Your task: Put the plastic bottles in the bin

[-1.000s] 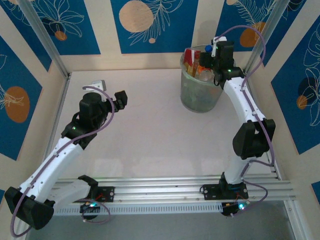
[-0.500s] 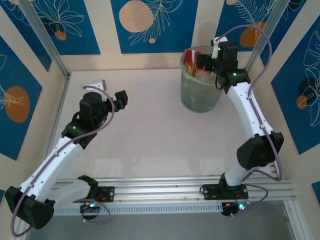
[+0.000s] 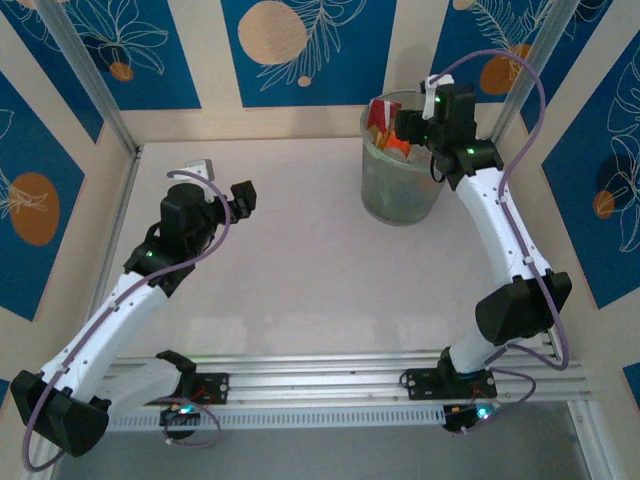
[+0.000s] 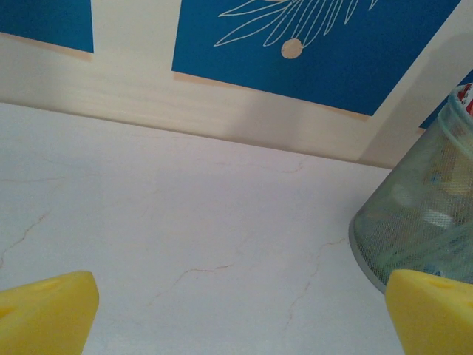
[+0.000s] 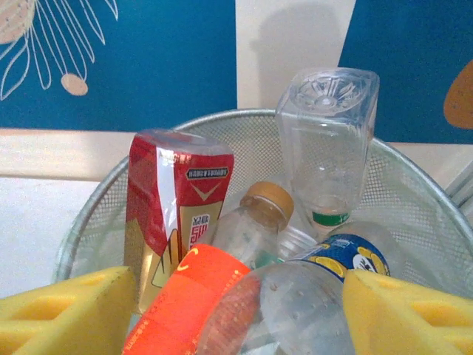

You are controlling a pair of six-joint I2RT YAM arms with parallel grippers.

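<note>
The bin (image 3: 400,190) stands at the back right of the table, a grey-green mesh basket (image 5: 244,118) holding several plastic bottles. In the right wrist view I see a red-and-gold labelled bottle (image 5: 174,207), an orange-labelled one (image 5: 185,303), a clear one with a blue label (image 5: 325,296), a brown-capped one (image 5: 255,214) and an upturned square clear one (image 5: 325,140). My right gripper (image 3: 405,125) hangs over the bin's mouth, open (image 5: 240,318), its yellow pads wide apart above the pile. My left gripper (image 3: 243,197) is open and empty (image 4: 240,318) over bare table, the bin (image 4: 421,222) to its right.
Blue-and-cream patterned walls close off the back and both sides. A metal post (image 3: 85,80) stands in the back-left corner. The aluminium rail (image 3: 330,375) with both arm bases runs along the near edge.
The right arm has stretched out, its elbow dropping lower in the top view, with the gripper staying over the bin's mouth. The left arm has barely moved.
</note>
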